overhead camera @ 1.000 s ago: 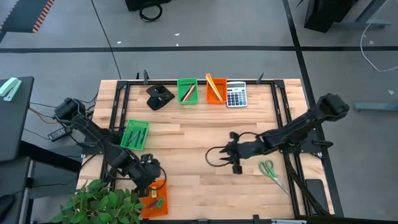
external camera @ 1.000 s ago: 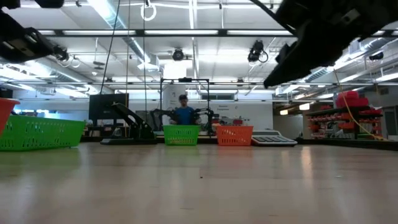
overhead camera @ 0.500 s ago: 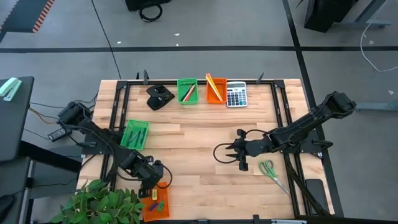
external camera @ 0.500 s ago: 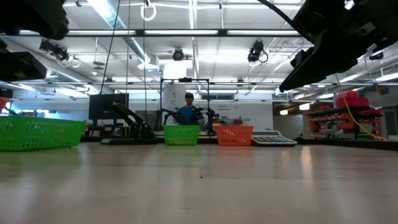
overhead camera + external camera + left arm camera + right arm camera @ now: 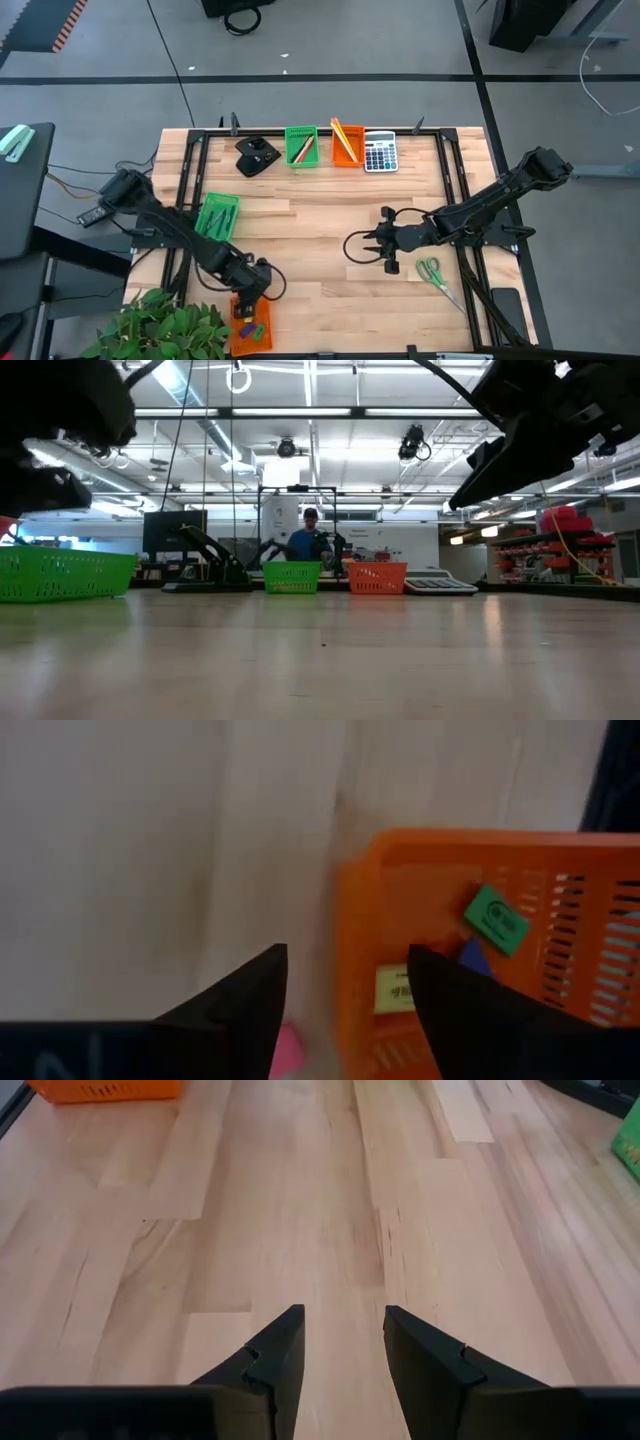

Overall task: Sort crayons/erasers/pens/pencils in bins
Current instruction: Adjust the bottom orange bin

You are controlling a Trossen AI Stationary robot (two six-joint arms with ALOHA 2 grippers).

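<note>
My left gripper (image 5: 260,288) hangs open at the near left, by the far edge of an orange bin (image 5: 250,322). In the left wrist view (image 5: 345,995) that bin (image 5: 400,855) holds a green eraser (image 5: 497,919), a yellow one (image 5: 393,988) and a blue one (image 5: 470,956). A pink bit (image 5: 286,1051) shows by one finger. My right gripper (image 5: 386,247) is open and empty over bare wood right of centre; it also shows in its wrist view (image 5: 345,1345). A green bin (image 5: 217,215) sits at the left. A green bin (image 5: 301,146) and an orange bin (image 5: 346,143) with sticks stand at the far edge. My left gripper has a pink bit (image 5: 286,1051) against the inner side of one finger, at the picture's edge. Whether the finger touches it or it lies below, I cannot tell.
A grey calculator (image 5: 379,153) and a black object (image 5: 256,157) lie at the far edge. Green-handled scissors (image 5: 436,272) lie near my right gripper. A plant (image 5: 165,328) stands at the near left corner. A person (image 5: 310,542) stands far behind the table.
My left gripper has come down a little and opened wider by the orange bin at the near left. My right gripper has drawn back a little toward the table's right edge and then kept still.
</note>
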